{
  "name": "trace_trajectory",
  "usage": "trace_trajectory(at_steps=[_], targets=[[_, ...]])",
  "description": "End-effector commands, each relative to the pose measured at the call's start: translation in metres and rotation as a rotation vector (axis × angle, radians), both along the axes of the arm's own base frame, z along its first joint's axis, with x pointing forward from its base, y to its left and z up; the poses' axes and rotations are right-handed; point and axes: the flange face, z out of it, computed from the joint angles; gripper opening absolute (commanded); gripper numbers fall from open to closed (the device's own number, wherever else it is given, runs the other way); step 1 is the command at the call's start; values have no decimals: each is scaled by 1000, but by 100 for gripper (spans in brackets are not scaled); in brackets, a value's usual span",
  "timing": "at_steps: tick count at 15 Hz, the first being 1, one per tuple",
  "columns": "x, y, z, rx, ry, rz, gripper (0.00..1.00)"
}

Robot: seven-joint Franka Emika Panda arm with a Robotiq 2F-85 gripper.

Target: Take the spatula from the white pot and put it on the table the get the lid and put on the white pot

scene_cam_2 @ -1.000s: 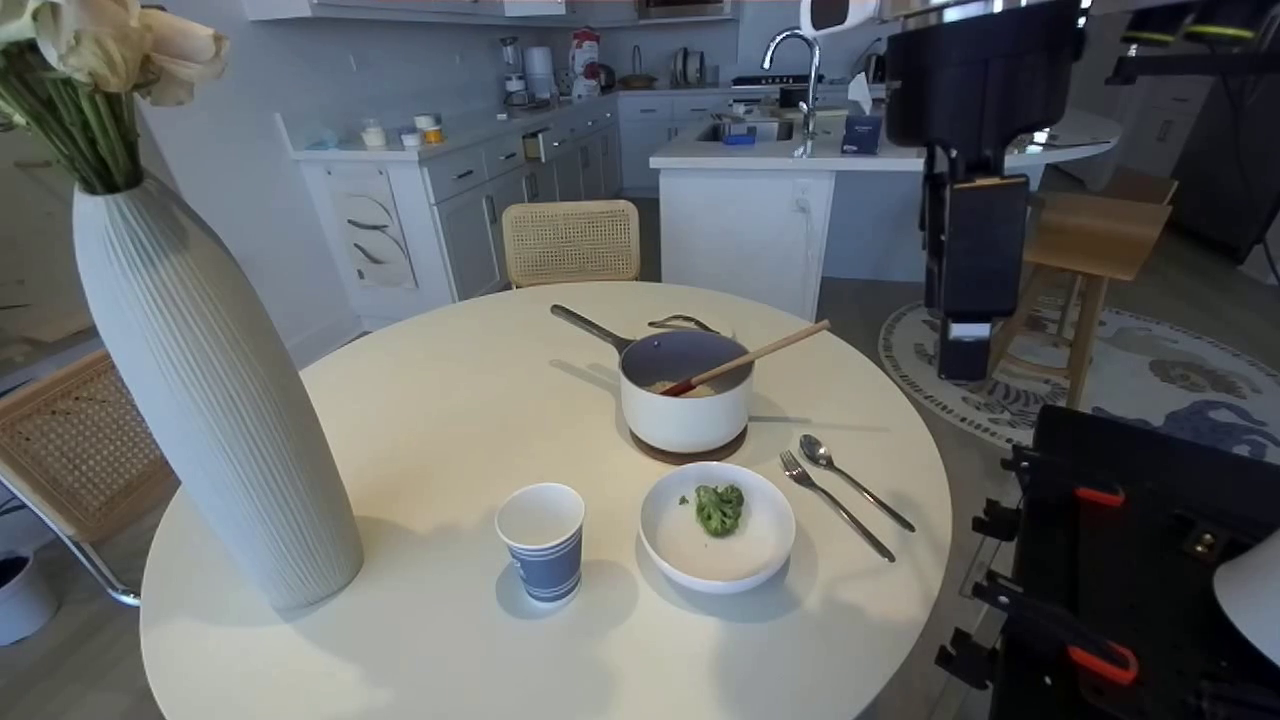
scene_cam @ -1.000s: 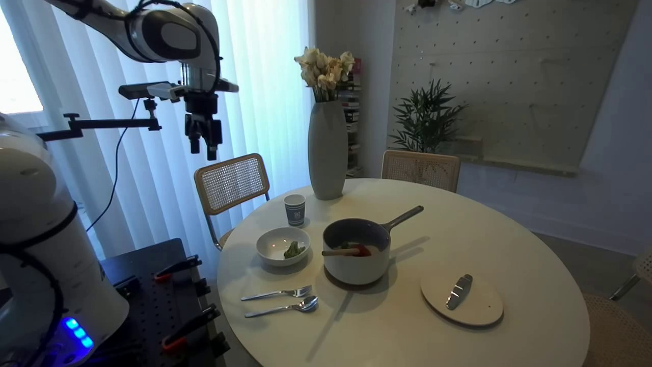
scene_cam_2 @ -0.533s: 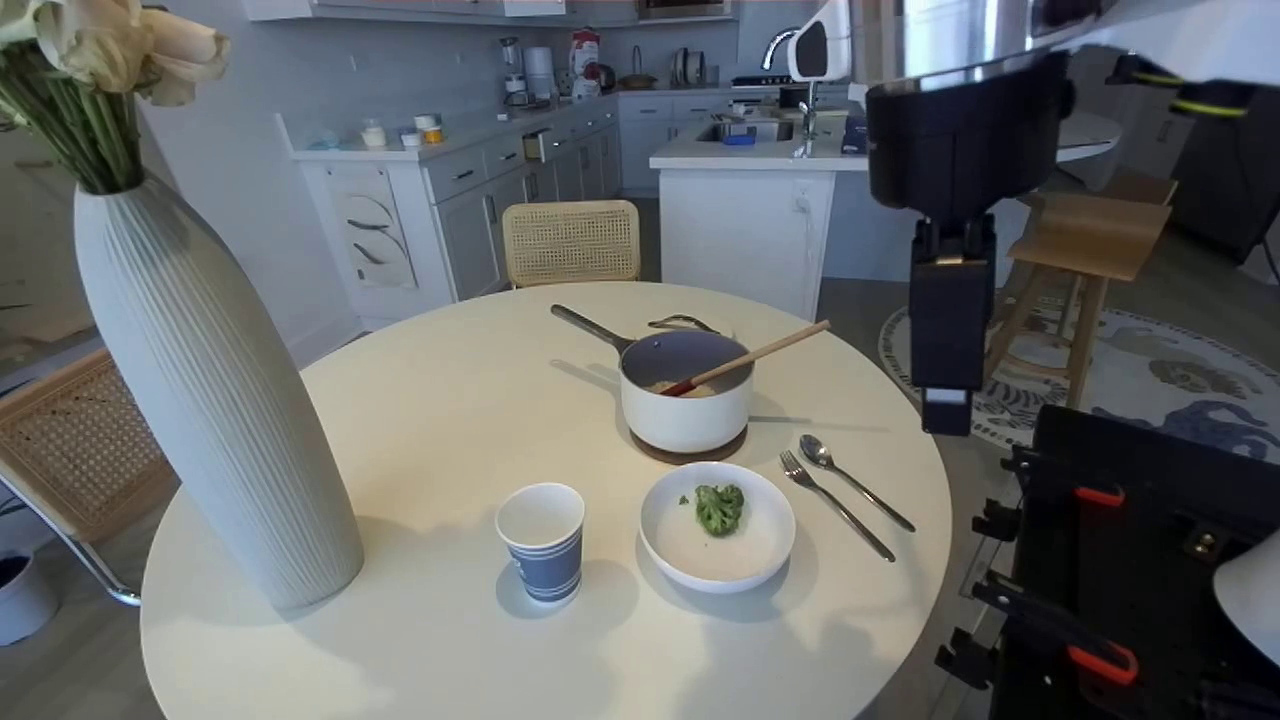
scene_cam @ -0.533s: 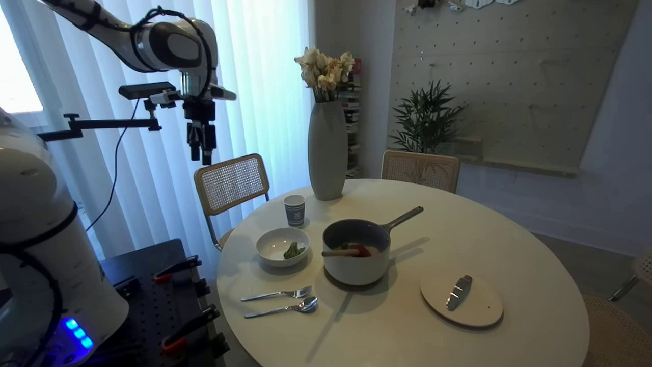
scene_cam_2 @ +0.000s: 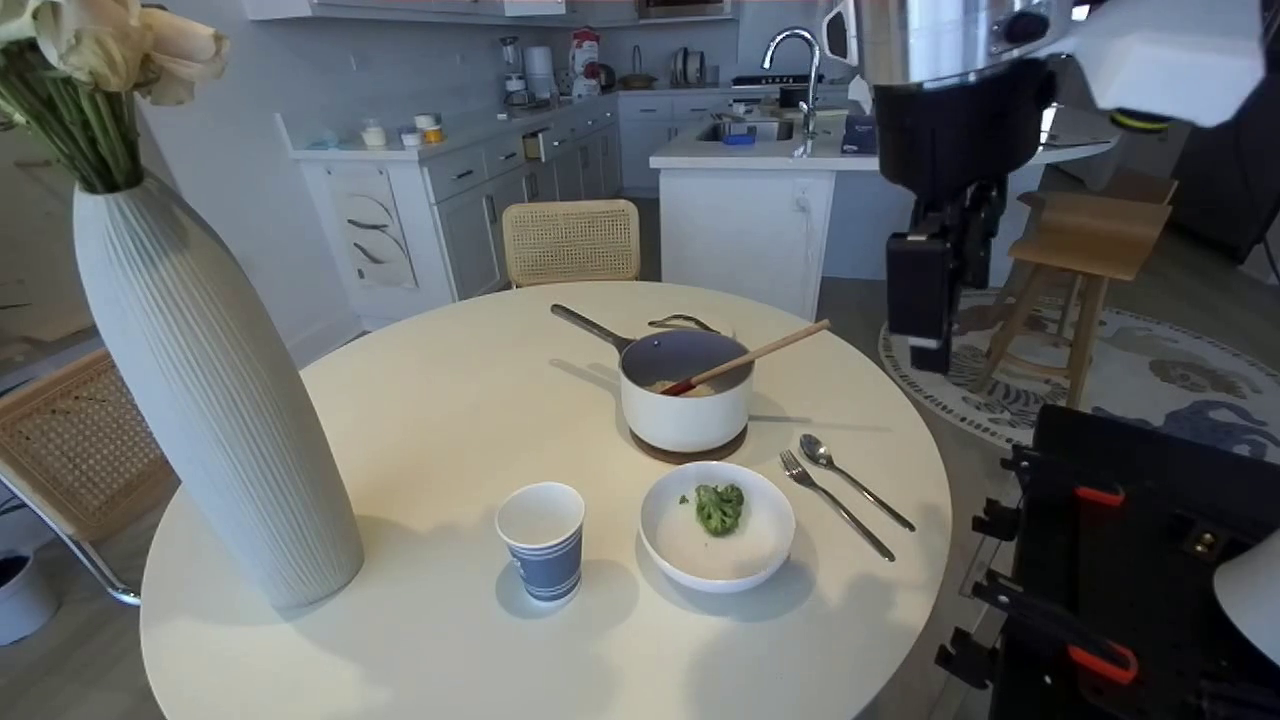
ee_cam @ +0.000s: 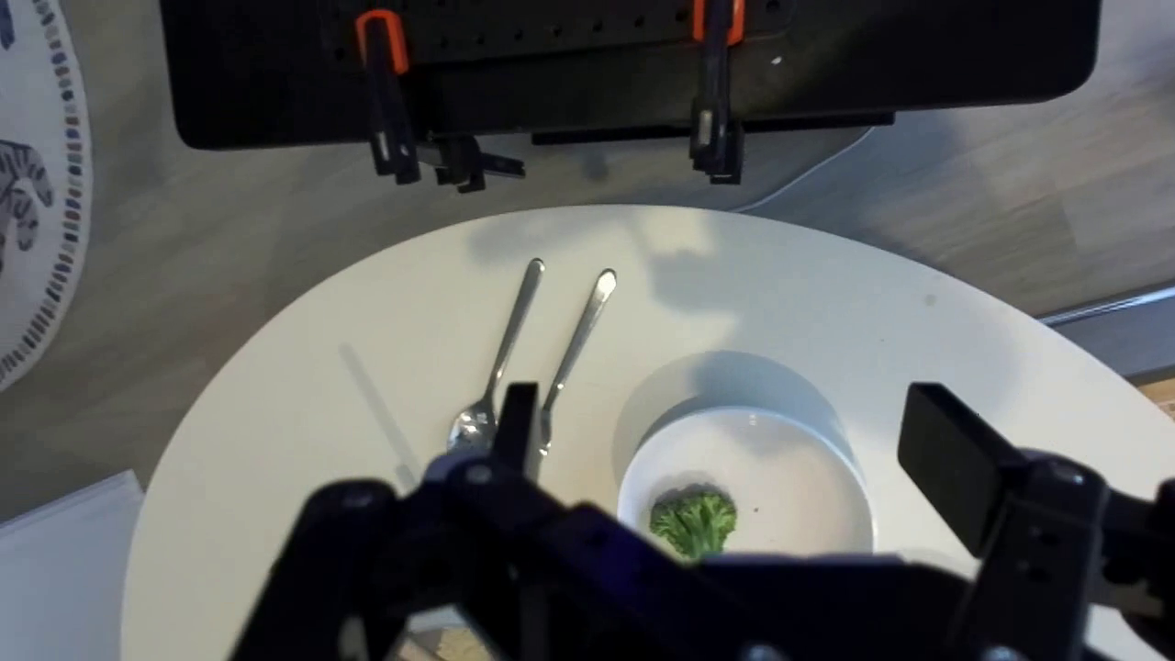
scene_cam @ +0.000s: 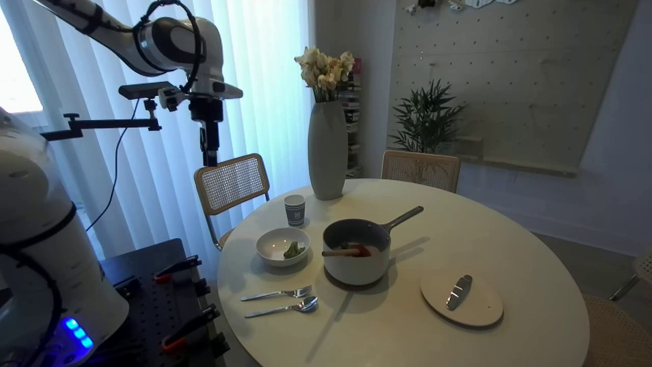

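The white pot (scene_cam: 356, 270) stands on a brown disc (scene_cam_2: 680, 455) on the round white table (scene_cam: 509, 244). The spatula (scene_cam_2: 770, 351) leans in it, red end inside, wooden handle over the rim; it also shows in an exterior view (scene_cam: 338, 252). The lid (scene_cam: 484, 308) lies flat on the table beyond the pot, its metal handle (scene_cam: 459, 292) up; in an exterior view only that handle (scene_cam_2: 683, 321) shows clearly behind the pot. My gripper (ee_cam: 721, 418) is open and empty, fingers wide apart, pointing down, high near the robot-side table edge, apart from everything.
A white bowl (scene_cam_2: 665, 525) with broccoli (scene_cam_2: 719, 509), a paper cup (scene_cam_2: 545, 570), a fork (scene_cam_2: 840, 508) and a spoon (scene_cam_2: 860, 485) lie near the pot. A tall vase (scene_cam: 328, 148) with flowers stands at the table's edge. A black stand with clamps (scene_cam: 191, 326) adjoins the robot.
My gripper has turned about its vertical axis, so its fingers now overlap in an exterior view, and it has shifted slightly toward the table. The things on the table have not moved.
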Motion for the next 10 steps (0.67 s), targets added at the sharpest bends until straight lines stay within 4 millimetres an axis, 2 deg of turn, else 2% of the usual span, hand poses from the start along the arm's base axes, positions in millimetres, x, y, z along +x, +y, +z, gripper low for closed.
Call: trace_trajectory(at_steps=[1, 6, 10], targets=[[-1, -40, 6, -43, -17, -35, 100], [5, -109, 2, -33, -3, -32, 100], [15, -163, -1, 21, -1, 51, 100]])
